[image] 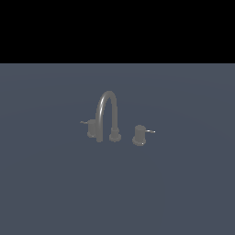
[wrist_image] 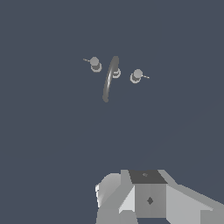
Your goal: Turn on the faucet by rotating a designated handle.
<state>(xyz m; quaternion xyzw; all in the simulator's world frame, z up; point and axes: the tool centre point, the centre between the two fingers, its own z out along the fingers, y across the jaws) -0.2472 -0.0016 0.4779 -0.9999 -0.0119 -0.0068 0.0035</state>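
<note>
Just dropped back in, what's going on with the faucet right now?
Nothing is being handled yet. The faucet stands alone on the flat grey surface, its arched spout between two knobs. The handle to turn, the one with the pale shiny lever tip, is on the exterior view's right; the duller knob is on the left. The arm is absent from the exterior view. The wrist view looks down on the faucet from well away, and the tool's fingers are visible at the bottom.
</note>
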